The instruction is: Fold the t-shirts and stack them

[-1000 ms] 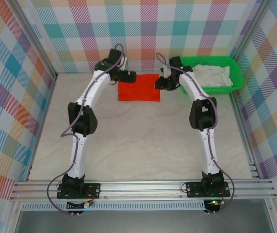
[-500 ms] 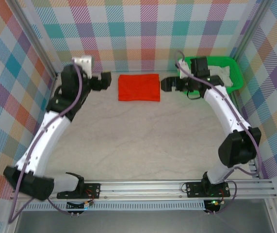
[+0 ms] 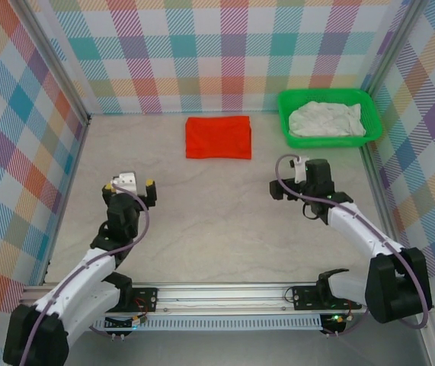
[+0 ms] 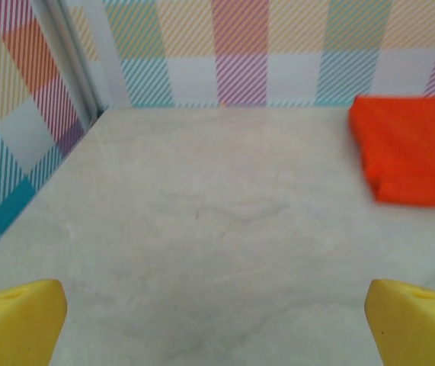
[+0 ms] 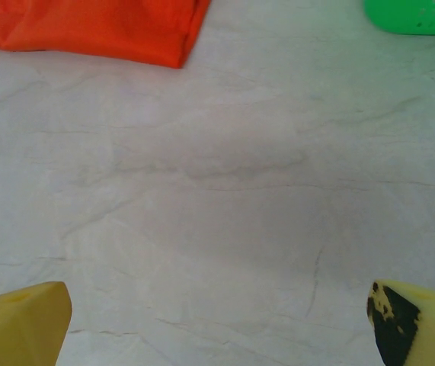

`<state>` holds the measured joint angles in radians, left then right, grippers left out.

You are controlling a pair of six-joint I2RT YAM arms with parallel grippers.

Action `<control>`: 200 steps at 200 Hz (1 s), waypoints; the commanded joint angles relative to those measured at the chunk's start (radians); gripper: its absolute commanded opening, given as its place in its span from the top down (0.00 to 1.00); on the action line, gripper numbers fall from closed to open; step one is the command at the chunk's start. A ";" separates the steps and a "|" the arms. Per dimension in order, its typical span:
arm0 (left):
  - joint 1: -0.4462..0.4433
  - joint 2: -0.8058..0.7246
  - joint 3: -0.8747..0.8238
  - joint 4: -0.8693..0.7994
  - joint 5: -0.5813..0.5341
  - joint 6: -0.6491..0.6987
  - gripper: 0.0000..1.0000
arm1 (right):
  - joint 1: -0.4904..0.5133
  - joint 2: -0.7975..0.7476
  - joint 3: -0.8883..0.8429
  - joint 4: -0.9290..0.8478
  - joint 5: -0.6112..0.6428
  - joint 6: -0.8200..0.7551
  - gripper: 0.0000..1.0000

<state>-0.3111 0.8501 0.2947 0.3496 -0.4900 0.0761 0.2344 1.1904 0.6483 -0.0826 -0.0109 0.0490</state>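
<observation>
**Top external view: both shirts at the far side**

The orange-red t-shirt (image 3: pixel 218 137) is seen folded flat on the worktop (image 3: pixel 225 221); the white t-shirt (image 3: pixel 327 120) is bunched inside the green basket (image 3: pixel 284 114).

Left wrist: the left fingers (image 4: pixel 19 324) are held wide apart above the worktop.

Right wrist: the right fingers (image 5: pixel 19 320) are likewise spread.

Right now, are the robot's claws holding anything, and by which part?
Nothing is held. The left claw and the right claw are both open above the table, and the orange t-shirt lies folded, apart from both.
</observation>
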 commanded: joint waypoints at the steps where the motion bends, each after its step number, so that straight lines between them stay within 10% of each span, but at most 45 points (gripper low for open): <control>1: 0.021 0.137 -0.056 0.308 -0.086 0.021 0.00 | -0.009 -0.020 -0.101 0.241 0.079 -0.055 0.01; 42: 0.027 0.522 -0.046 0.640 -0.012 0.122 0.00 | -0.041 -0.007 -0.256 0.474 0.119 -0.068 0.01; 110: 0.165 0.754 0.028 0.734 0.279 0.021 0.02 | -0.146 0.083 -0.354 0.856 0.047 -0.081 0.01; 144: 0.222 0.725 0.113 0.506 0.395 -0.022 0.00 | -0.193 0.338 -0.321 1.071 -0.033 -0.094 0.01; 200: 0.234 0.728 0.121 0.500 0.411 -0.029 0.00 | -0.252 0.343 -0.228 0.886 -0.093 -0.039 0.01</control>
<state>-0.0872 1.5764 0.4038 0.8585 -0.1181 0.0669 -0.0093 1.5406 0.4011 0.7860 -0.0593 -0.0109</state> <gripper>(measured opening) 0.996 0.990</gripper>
